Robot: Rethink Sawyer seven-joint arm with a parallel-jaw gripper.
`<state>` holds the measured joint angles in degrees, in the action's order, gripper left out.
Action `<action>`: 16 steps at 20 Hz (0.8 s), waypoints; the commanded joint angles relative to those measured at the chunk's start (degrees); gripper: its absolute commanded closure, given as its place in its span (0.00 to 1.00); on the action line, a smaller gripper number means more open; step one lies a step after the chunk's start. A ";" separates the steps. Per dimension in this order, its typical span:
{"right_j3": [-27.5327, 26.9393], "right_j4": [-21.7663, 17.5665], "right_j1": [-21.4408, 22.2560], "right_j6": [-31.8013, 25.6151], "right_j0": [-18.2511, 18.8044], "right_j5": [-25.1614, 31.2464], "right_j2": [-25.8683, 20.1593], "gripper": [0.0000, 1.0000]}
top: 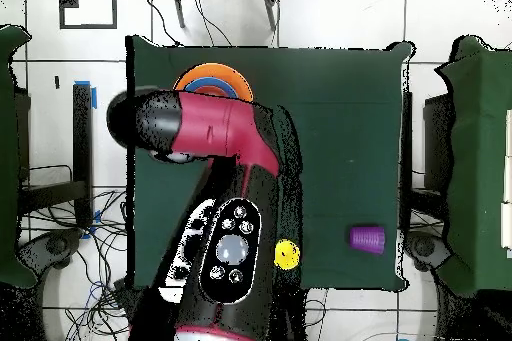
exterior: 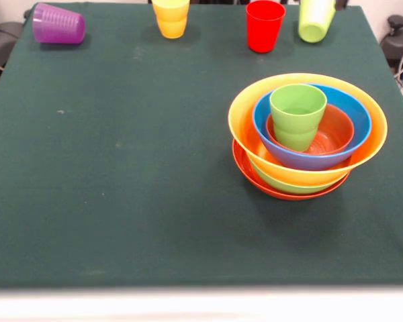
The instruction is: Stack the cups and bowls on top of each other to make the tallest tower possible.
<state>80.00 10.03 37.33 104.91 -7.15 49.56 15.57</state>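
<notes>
Nearest me, the nested pile of glossy plastic bowls (exterior: pixel 307 137) holds one light green plastic cup (exterior: pixel 297 115). Next I want the red plastic cup (exterior: pixel 264 25). Gripper unseen, so its opening and distances I cannot tell.

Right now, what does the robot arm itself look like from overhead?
The arm is glossy crimson red with black joints and a rounded black cap at one end. A black oval panel on the lower link carries a cluster of round silver-grey buttons. The gripper is not visible in either view.
</notes>
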 commanded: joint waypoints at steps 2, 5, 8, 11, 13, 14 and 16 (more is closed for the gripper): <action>23.28 -4.21 8.88 -2.23 1.57 -9.65 -3.84 0.00; 27.52 -4.68 10.45 -1.47 1.77 -13.31 -4.30 0.00; 30.04 -5.03 10.03 -0.75 2.79 -17.22 -5.65 0.00; 30.96 -6.13 9.04 -0.26 3.36 -19.54 -6.13 0.00; 32.11 -6.52 8.81 -0.22 3.99 -21.23 -6.61 0.00; 32.63 -6.77 8.72 -0.12 4.22 -22.00 -6.71 0.00; 33.59 -7.19 8.43 0.17 4.69 -23.53 -7.06 0.00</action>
<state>106.08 7.52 47.09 104.91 -3.78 30.75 15.06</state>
